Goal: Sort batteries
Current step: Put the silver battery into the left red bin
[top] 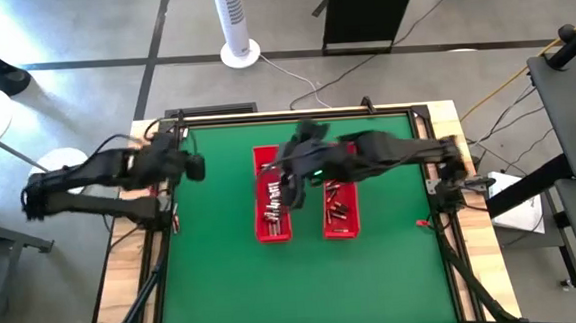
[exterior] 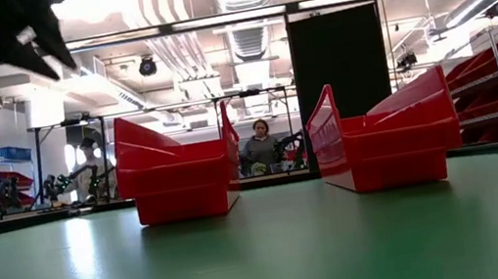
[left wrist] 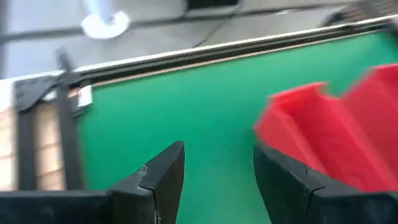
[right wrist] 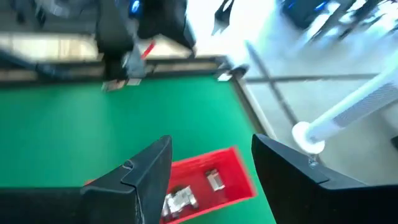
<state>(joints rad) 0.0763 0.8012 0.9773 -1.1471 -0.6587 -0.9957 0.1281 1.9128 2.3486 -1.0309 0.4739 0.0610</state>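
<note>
The batteries point(top: 273, 214) lie in two red trays point(top: 258, 198) at mid-table, more in the left tray than the right. The right gripper point(top: 292, 186) hangs above the left tray, fingers point(right wrist: 146, 174) spread, nothing between them. Its arm stretches in from the right edge. The left gripper point(left wrist: 217, 180) moves, spread and empty, near the table's left edge.
</note>
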